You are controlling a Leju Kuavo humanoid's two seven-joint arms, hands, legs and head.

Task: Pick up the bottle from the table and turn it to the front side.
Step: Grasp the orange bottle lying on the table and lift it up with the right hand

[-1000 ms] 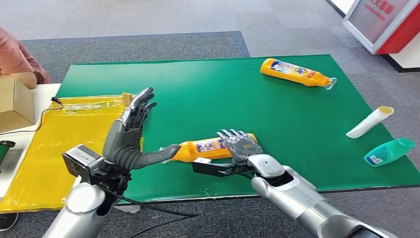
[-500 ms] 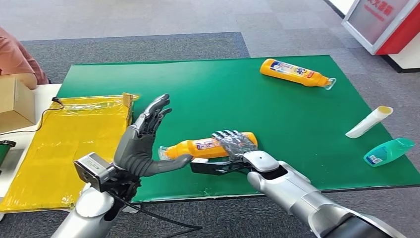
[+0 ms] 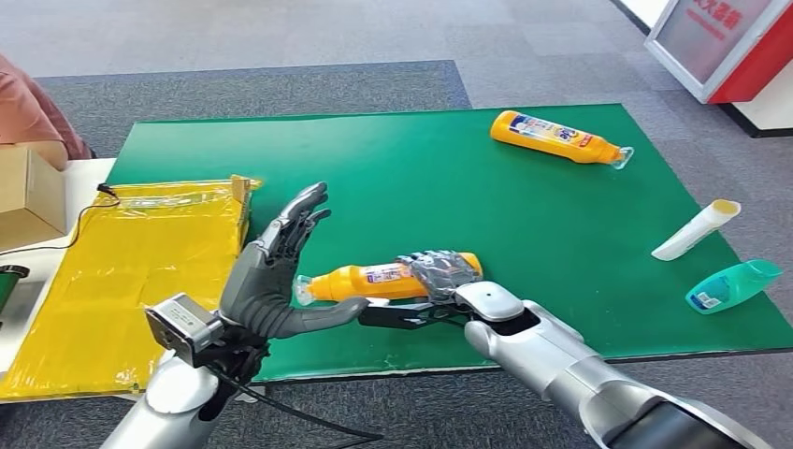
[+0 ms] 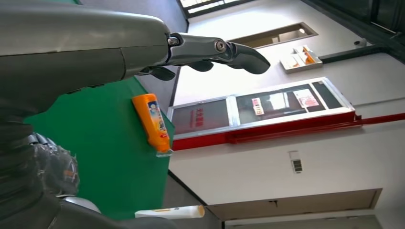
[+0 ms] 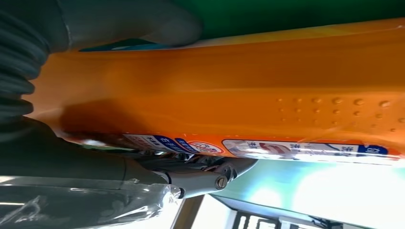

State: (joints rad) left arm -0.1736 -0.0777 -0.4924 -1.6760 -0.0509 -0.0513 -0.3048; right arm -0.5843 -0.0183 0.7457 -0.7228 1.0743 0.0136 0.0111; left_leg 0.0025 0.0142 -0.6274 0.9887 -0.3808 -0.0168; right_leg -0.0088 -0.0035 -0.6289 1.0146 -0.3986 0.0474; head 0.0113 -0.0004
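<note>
We see the orange bottle (image 3: 385,280) lying on its side near the front edge of the green mat (image 3: 421,178) that covers the desk, its clear cap end pointing toward the robot's left. The right robot hand (image 3: 439,274) is wrapped around the bottle's base end, fingers curled over the top of it; in the right wrist view the orange body (image 5: 248,90) sits tight against the palm with the thumb on the near side. The left robot hand (image 3: 281,271) has its fingers spread and is holding nothing, with its thumb by the bottle's neck in the head view (whether it actually touches, we cannot tell).

Around it, a second orange bottle (image 3: 559,137) lies near the far right corner of the mat, well apart. A white tube (image 3: 698,230) and a teal bottle (image 3: 735,285) lie at the mat's right edge. To the left, a yellow plastic sheet (image 3: 122,271) spreads beside the left robot hand, with a cardboard box (image 3: 28,192) and a person's sleeve (image 3: 33,108) beyond it.
</note>
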